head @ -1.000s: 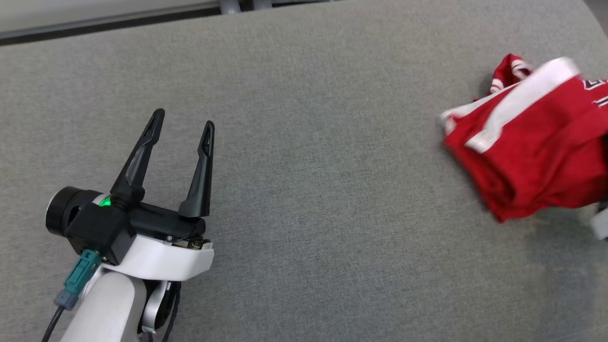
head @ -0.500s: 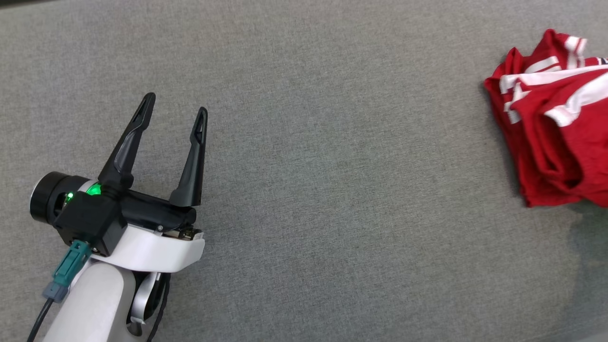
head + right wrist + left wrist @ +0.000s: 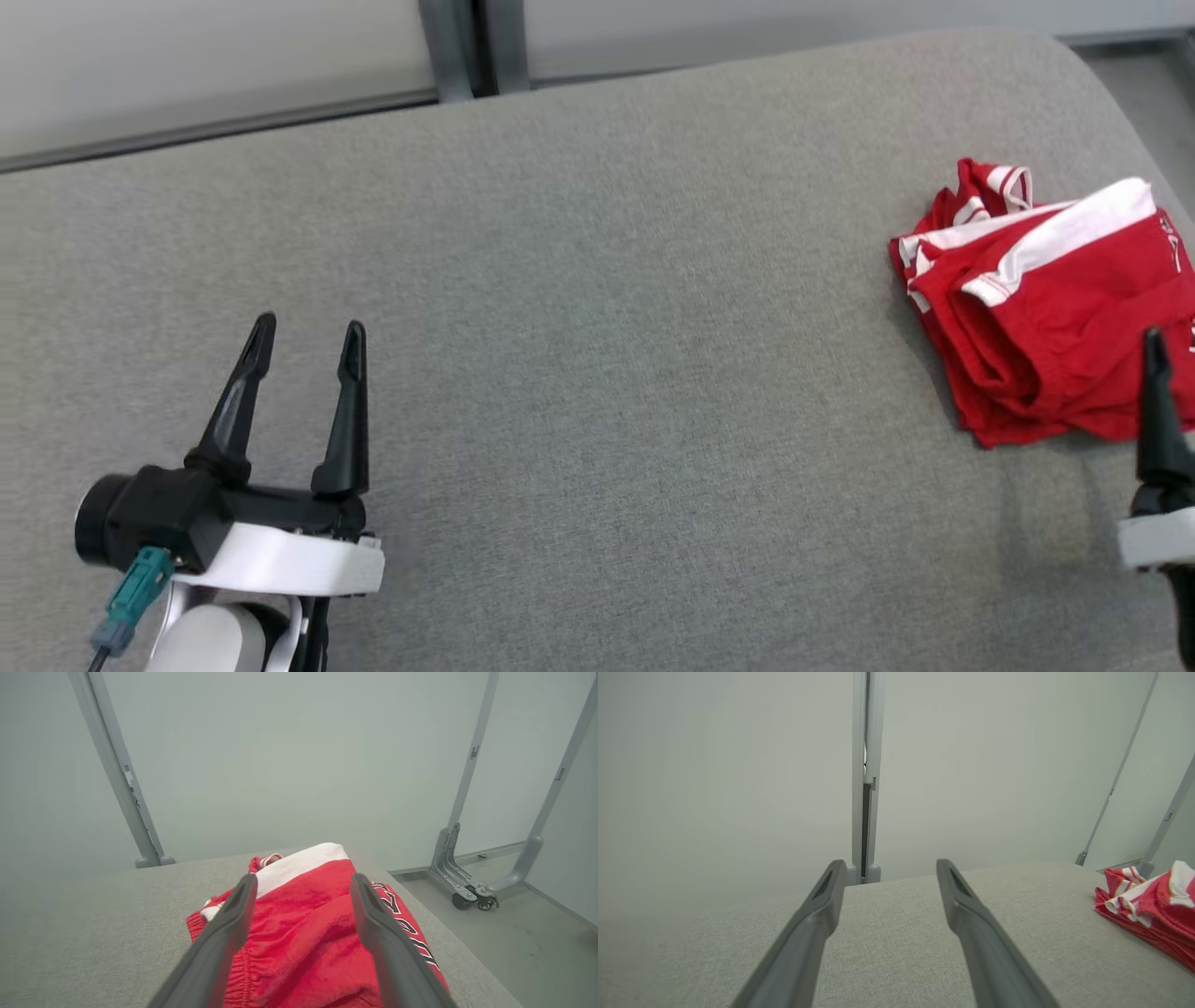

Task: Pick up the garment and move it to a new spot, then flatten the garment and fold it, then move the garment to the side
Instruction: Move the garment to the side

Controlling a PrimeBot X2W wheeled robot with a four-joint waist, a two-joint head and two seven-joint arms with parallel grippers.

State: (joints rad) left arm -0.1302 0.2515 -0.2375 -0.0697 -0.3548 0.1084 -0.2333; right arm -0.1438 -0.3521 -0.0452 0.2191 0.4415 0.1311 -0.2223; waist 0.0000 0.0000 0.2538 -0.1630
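The garment (image 3: 1046,308), red shorts with white trim, lies in a folded bundle near the right end of the grey padded surface (image 3: 597,373). My right gripper (image 3: 303,881) is open just short of the garment's near edge, with nothing between its fingers; the red cloth (image 3: 303,942) shows beyond and below them. One of its dark fingers (image 3: 1158,411) rises at the right edge of the head view. My left gripper (image 3: 308,327) is open and empty at the lower left, far from the garment (image 3: 1153,905), which sits at the right edge of the left wrist view past the left gripper (image 3: 891,865).
The padded surface rounds off just right of the garment, and the floor (image 3: 514,924) lies below that edge. A grey metal frame foot with a caster (image 3: 462,891) stands there. Pale wall panels and an upright post (image 3: 457,47) run behind the far edge.
The right gripper has opened and let go of the garment, which now rests still on the surface. The head camera has shifted, bringing the far edge and a right finger into view.
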